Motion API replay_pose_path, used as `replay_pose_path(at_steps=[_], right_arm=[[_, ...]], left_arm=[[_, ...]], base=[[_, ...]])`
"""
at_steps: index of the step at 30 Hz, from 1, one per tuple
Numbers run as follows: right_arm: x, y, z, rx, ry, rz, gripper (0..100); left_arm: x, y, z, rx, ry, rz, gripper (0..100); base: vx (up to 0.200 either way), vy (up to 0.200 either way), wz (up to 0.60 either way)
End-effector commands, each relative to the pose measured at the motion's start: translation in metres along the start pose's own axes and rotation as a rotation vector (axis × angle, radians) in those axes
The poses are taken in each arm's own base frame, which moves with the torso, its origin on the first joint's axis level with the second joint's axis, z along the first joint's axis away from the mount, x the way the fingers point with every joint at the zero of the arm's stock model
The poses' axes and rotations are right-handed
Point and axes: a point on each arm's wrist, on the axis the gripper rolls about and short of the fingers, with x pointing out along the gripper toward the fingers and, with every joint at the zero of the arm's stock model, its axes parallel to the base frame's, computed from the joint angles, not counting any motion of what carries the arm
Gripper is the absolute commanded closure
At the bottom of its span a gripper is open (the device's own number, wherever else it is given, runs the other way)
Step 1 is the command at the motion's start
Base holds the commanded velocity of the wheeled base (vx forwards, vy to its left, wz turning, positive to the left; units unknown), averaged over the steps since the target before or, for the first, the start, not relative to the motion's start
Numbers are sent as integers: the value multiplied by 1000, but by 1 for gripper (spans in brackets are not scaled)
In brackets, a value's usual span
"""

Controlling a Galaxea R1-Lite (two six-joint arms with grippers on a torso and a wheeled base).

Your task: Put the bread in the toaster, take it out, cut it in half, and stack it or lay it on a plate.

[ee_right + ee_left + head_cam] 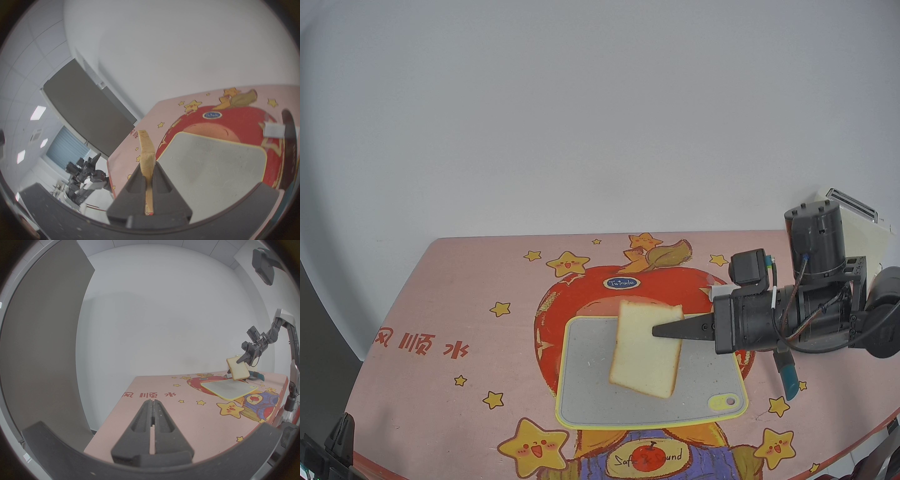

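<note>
The right gripper (659,329) clamps the bread (640,365) by one edge above the board (587,394) — it could tear loose. The left gripper (153,402) is closed, empty.

The bread (645,350), pinched in the right gripper (656,330), hangs over the middle of the board (594,400). The arm bars the frame's right side, over the knife (789,378) and before the toaster (862,228). From the left, a gripper could cross the table (437,300) to the board.

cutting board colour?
The cutting board is grey with a yellow rim and a yellow corner tab; it shows best in the head view.
</note>
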Motion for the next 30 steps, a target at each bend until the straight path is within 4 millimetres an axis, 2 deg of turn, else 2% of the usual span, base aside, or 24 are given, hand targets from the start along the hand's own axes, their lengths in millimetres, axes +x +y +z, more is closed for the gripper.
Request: replay_pose_path(at_steps=[1, 2, 4, 7, 10, 14, 17, 30], right_arm=[[5, 1, -18, 114, 0, -87, 100], [5, 1, -18, 114, 0, -87, 100], [6, 5, -18, 223, -63, -88, 100], [8, 11, -17, 279, -130, -33, 100], [12, 12, -23, 293, -184, -42, 100], [27, -4, -34, 302, -211, -125, 100], [30, -10, -38, 301, -254, -136, 100], [28, -19, -52, 291, -303, -119, 100]], left_arm=[[1, 0, -4, 0, 19, 0, 100], [1, 0, -4, 0, 19, 0, 100], [1, 0, -4, 0, 19, 0, 100], [1, 0, -4, 0, 19, 0, 100], [1, 0, -4, 0, 17, 0, 100], [1, 0, -4, 0, 17, 0, 100], [1, 0, -4, 0, 17, 0, 100], [1, 0, -4, 0, 17, 0, 100]], base=[[0, 0, 0], [0, 0, 0], [0, 0, 0], [0, 0, 0], [0, 0, 0], [0, 0, 0], [0, 0, 0], [0, 0, 0]])
